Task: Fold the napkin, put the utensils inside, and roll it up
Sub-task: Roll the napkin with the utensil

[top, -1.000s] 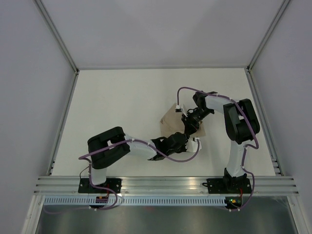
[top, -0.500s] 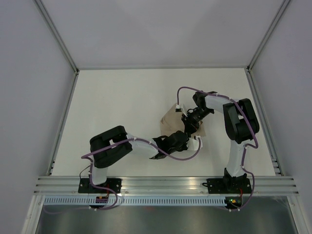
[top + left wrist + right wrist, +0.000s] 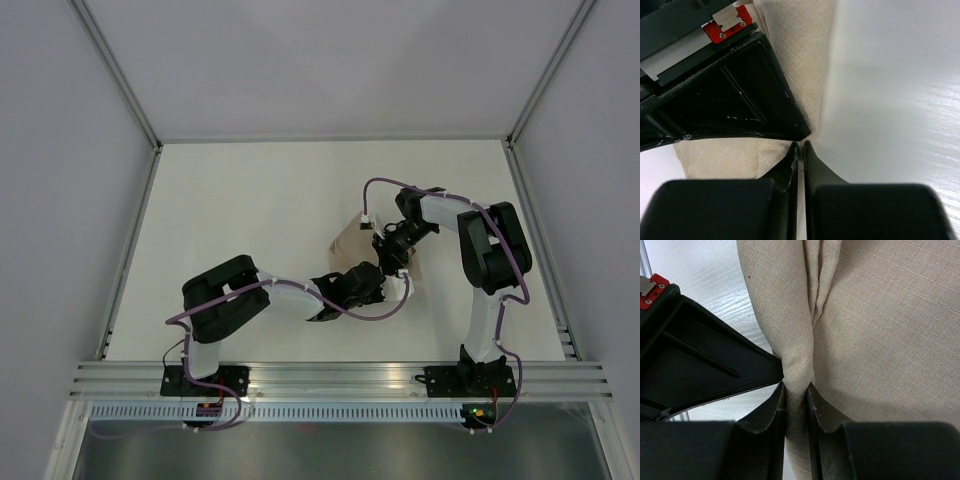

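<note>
The beige napkin (image 3: 350, 243) lies bunched on the white table, mostly under the two wrists. My right gripper (image 3: 393, 262) reaches in from the right. In the right wrist view this gripper (image 3: 796, 385) is shut on a thick rolled fold of the napkin (image 3: 880, 330). My left gripper (image 3: 384, 283) comes from the lower left and meets it tip to tip. Its jaws (image 3: 800, 145) are shut on a thin edge of the napkin (image 3: 800, 45) right beside the right gripper's finger (image 3: 740, 100). The utensils are hidden.
White enclosure walls stand on three sides of the table (image 3: 250, 200). An aluminium rail (image 3: 340, 375) runs along the near edge by the arm bases. Purple cables (image 3: 385, 183) loop off both arms above the cloth.
My left gripper has closed from open onto the napkin's edge and edged slightly up toward the right gripper. The right arm has held still with its grip.
</note>
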